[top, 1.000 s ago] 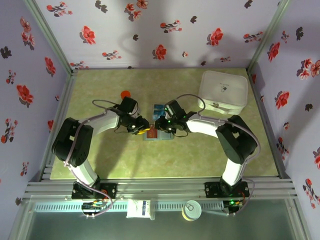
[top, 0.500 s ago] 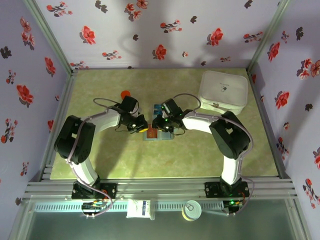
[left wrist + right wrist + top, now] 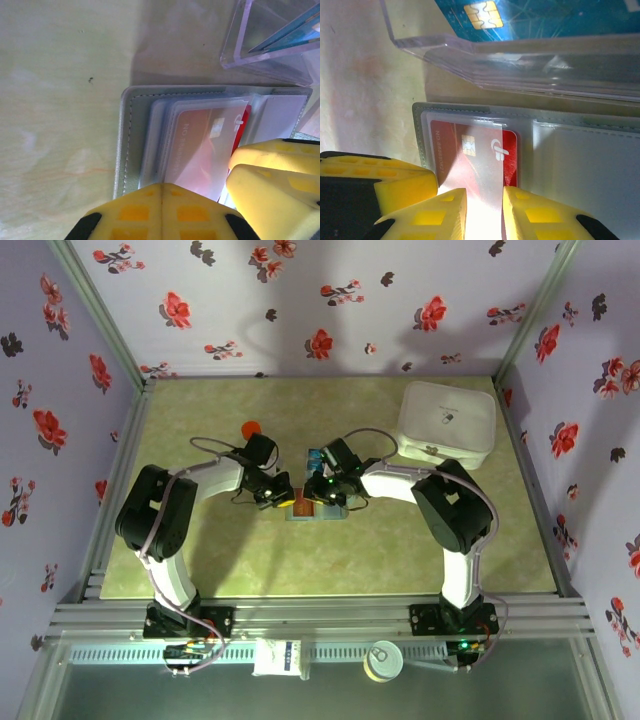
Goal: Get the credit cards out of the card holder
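The card holder (image 3: 338,513) lies open on the table, grey rim outside, pale clear sleeves inside (image 3: 131,140) (image 3: 580,160). A red credit card (image 3: 470,150) with a chip sits in its left sleeve (image 3: 200,145). My left gripper (image 3: 161,186) is shut, its joined tips over the near edge of that sleeve (image 3: 285,498). My right gripper (image 3: 484,202) stands open by a narrow gap, one finger over the red card and the other at its right edge. Its yellow fingers (image 3: 270,175) show at the right of the left wrist view.
A clear plastic square (image 3: 530,55) holding a blue chip card (image 3: 530,15) lies just beyond the holder (image 3: 318,456) (image 3: 270,35). A big white rounded box (image 3: 447,420) stands at the back right. A small red-orange object (image 3: 250,428) sits behind the left arm.
My left gripper has gone from partly open to shut at the holder. The right arm's elbow has swung a little left; its jaws keep the same gap.
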